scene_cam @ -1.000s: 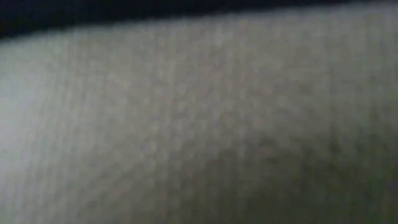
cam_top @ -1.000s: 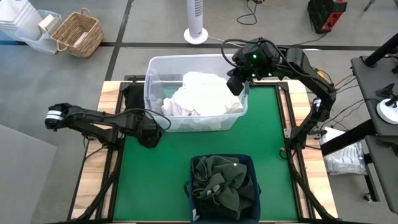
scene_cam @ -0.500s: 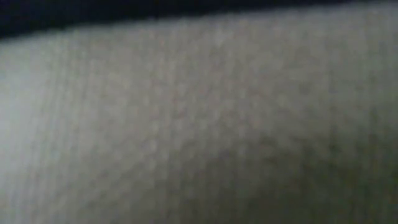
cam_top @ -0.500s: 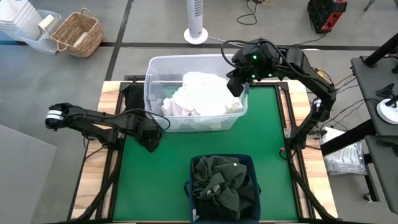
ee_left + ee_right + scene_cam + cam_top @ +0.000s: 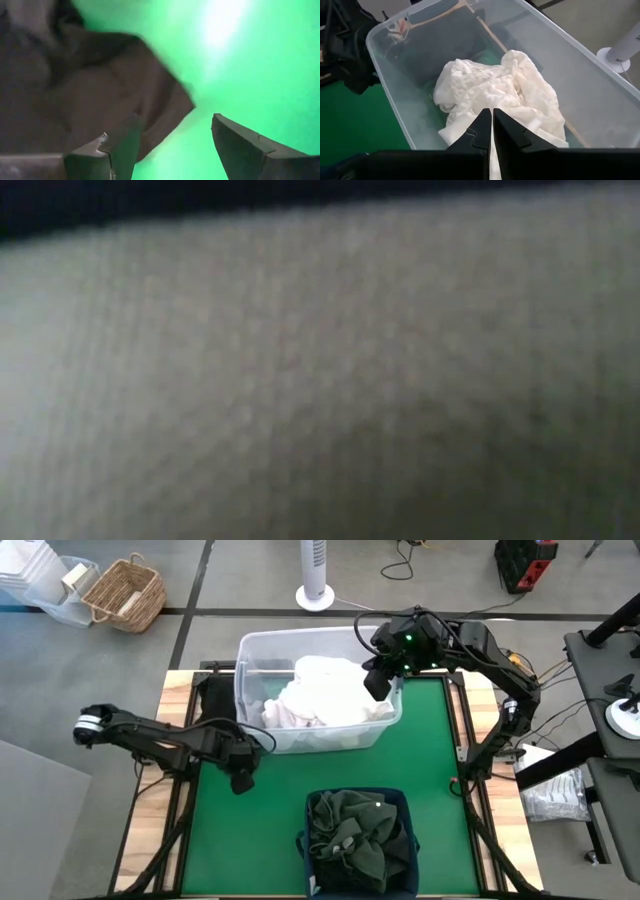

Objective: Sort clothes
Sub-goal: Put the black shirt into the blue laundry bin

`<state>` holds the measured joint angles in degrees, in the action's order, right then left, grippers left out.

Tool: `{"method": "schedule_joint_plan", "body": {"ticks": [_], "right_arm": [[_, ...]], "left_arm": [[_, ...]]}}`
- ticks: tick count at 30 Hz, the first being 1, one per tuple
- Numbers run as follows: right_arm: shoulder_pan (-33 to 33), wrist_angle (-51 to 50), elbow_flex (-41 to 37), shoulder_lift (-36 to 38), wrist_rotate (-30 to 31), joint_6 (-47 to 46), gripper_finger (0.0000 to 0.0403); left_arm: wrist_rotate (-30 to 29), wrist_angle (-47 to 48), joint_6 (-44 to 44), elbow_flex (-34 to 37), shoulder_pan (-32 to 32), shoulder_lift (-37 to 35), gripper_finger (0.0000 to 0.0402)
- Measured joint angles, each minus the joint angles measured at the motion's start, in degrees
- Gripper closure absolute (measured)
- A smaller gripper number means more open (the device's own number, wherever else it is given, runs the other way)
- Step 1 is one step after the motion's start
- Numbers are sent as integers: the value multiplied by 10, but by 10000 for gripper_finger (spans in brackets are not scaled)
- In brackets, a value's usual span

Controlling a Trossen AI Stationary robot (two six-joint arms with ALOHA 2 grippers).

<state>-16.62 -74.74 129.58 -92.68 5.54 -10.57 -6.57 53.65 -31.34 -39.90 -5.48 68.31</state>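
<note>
Hovering open left claw (image 5: 172, 145) beside dark garment (image 5: 75, 90) on green surface (image 5: 250, 60); right claw (image 5: 492, 127) shut, empty, above white clothes (image 5: 490, 90).

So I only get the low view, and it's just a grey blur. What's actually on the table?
Observer: A clear tub at the back holds white clothes.
Operator: Anything darker?
Observer: Yes, dark green clothes fill a navy bin at the front edge.
Operator: And the arms?
Observer: The left gripper is open, low over the green mat beside a black garment. The right gripper is shut above the white pile in the tub.
</note>
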Motion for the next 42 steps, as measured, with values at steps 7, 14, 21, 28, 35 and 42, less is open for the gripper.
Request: {"method": "schedule_joint_plan", "body": {"ticks": [7, 14, 21, 28, 35, 42], "right_arm": [[3, 0, 0, 0, 0, 0, 394], [3, 0, 0, 0, 0, 0, 394], [3, 0, 0, 0, 0, 0, 394], [3, 1, 0, -1, 1, 2, 394], [3, 1, 0, -1, 5, 10, 394], [3, 2, 0, -1, 5, 14, 394]], "left_arm": [[-14, -5, 8, 15, -31, 0, 177], [-25, -19, -25, 78, -54, 0, 177], [-66, -59, -29, 108, -65, 0, 177], [-75, -79, -99, 129, -65, 0, 177], [-74, -83, -132, 138, -65, -1, 188], [-66, -96, -187, 149, -65, -1, 247]]}}
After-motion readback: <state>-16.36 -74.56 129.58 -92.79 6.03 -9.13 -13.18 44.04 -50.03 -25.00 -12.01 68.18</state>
